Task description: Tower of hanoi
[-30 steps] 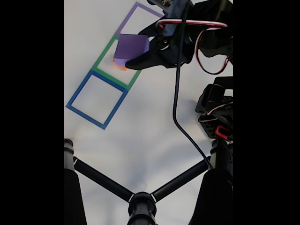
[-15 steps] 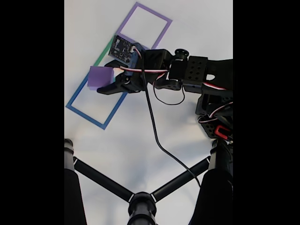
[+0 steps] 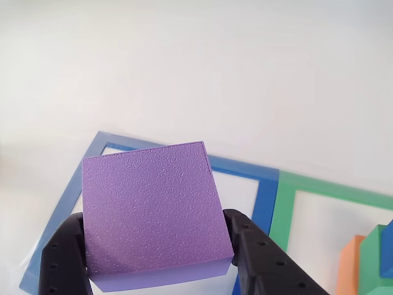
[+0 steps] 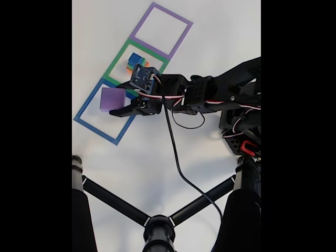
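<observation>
A purple cube [image 3: 153, 212] [image 4: 112, 98] is held between the black fingers of my gripper [image 4: 116, 101], which is shut on it above the blue square outline [image 4: 107, 111] [image 3: 258, 178]. In the other view the fingers [image 3: 264, 258] clamp the cube's two sides. In the neighbouring green square outline [image 4: 118, 60] [image 3: 325, 190] stands a small stack of blocks [image 4: 136, 63], blue on green on orange, seen at the right edge of the other view as stack [image 3: 371, 258]. A purple square outline [image 4: 176, 34] lies beyond it.
The arm's base and cables [image 4: 241, 131] stand at the right of the fixed view. A black tripod-like stand [image 4: 157, 226] crosses the bottom, with a black post [image 4: 77, 184] at the left. The surface is a white table [image 4: 157, 152].
The gripper has carried the purple cube from the green square to over the blue square and lowered it. The stack in the green square has come into sight.
</observation>
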Controlling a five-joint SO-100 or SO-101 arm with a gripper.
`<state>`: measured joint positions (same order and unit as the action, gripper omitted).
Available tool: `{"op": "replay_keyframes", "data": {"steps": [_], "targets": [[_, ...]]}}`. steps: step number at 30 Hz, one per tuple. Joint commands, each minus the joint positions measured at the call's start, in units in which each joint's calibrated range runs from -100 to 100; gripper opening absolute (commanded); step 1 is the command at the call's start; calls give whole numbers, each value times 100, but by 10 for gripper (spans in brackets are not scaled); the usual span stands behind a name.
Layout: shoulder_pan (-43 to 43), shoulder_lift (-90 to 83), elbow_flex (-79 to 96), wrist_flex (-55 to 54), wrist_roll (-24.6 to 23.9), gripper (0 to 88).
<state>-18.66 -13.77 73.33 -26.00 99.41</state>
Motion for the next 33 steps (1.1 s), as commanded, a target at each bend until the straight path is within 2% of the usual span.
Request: {"op": "replay_keyframes", "data": {"steps": [1,11,24,33], "targets": [[-265,375,-159,-569,59,142],[-342,1649,-223,-1848,59,143],[-6,2210,-577,-1961,59,144],[-75,2483,-886,-1977,59,216]]}}
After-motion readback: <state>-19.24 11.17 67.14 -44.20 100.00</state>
